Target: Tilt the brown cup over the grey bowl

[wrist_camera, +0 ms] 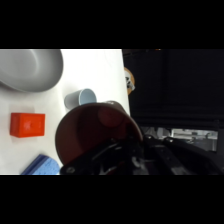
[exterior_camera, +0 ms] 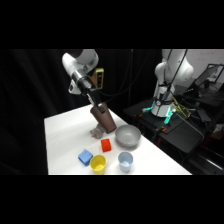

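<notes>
We judged the brown cup [exterior_camera: 103, 120] light, stiff, slippery; the end effector [exterior_camera: 98, 106] gripped its rim, frame centre, beside the grey bowl [exterior_camera: 127, 136].

Dark brown cup [exterior_camera: 103, 119] tilted, leaning toward round grey bowl [exterior_camera: 127, 136] just beside it on white table.
</notes>
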Available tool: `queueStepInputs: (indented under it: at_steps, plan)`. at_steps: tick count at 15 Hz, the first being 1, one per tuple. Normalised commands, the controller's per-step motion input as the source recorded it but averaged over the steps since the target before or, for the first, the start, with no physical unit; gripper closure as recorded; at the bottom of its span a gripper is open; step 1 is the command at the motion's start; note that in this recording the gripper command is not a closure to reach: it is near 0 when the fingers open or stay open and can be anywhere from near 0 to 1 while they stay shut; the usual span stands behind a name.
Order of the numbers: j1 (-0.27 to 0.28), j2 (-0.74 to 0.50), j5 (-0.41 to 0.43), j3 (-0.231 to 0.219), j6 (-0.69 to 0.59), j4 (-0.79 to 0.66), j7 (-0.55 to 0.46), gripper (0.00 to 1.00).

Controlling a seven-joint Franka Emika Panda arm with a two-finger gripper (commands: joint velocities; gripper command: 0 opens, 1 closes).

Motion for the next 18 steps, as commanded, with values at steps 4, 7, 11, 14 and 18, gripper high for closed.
queueStepInputs:
  at_steps: [4,7,11,14,18]
  plan:
    - [0.126,0.01,-0.501,0.050,0.33,0.39,0.48,0.13]
    - [0.150,0.09,-0.540,0.096,0.47,0.26,0.44,0.13]
    - [0.120,0.16,-0.592,0.035,0.45,0.23,0.47,0.13]
    - [0.045,0.36,-0.621,-0.103,0.23,0.47,0.48,0.13]
    - [-0.072,0.56,-0.392,-0.132,-0.19,0.92,0.28,0.13]
